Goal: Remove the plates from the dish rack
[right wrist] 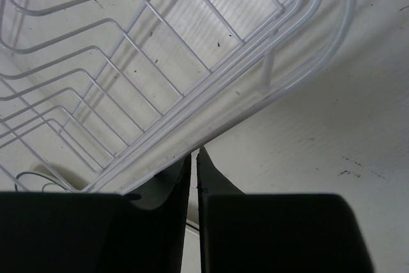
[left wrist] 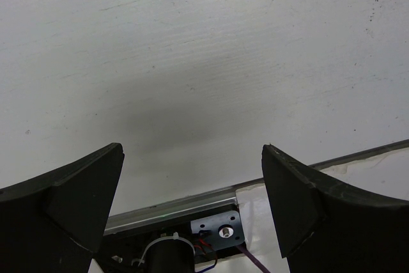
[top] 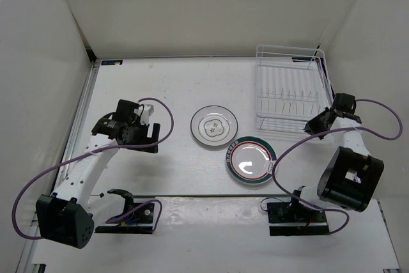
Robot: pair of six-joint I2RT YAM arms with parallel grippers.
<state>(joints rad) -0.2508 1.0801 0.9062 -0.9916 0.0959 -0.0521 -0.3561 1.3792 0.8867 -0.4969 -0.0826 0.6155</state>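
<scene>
In the top view, the plain plate (top: 214, 126) and the green-rimmed plate (top: 250, 160) lie flat at centre frame, close together. The rack (top: 287, 103) stands at upper right. The left gripper (left wrist: 192, 151) gapes wide over the table (left wrist: 204, 49). The right gripper (right wrist: 194, 158) is pinched nearly closed at the rack's rim.

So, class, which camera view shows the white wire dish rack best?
Top external: the whole white wire dish rack shows, dividers included. Right wrist shows only one corner's wires, close up; left wrist shows none of it.

Open desk (top: 166, 87) lies left of the flower-centred plate (top: 214, 126) and green-rimmed plate (top: 250, 161); dish rack (right wrist: 192, 94) wire rim stands directly before right tool (right wrist: 195, 156).
</scene>
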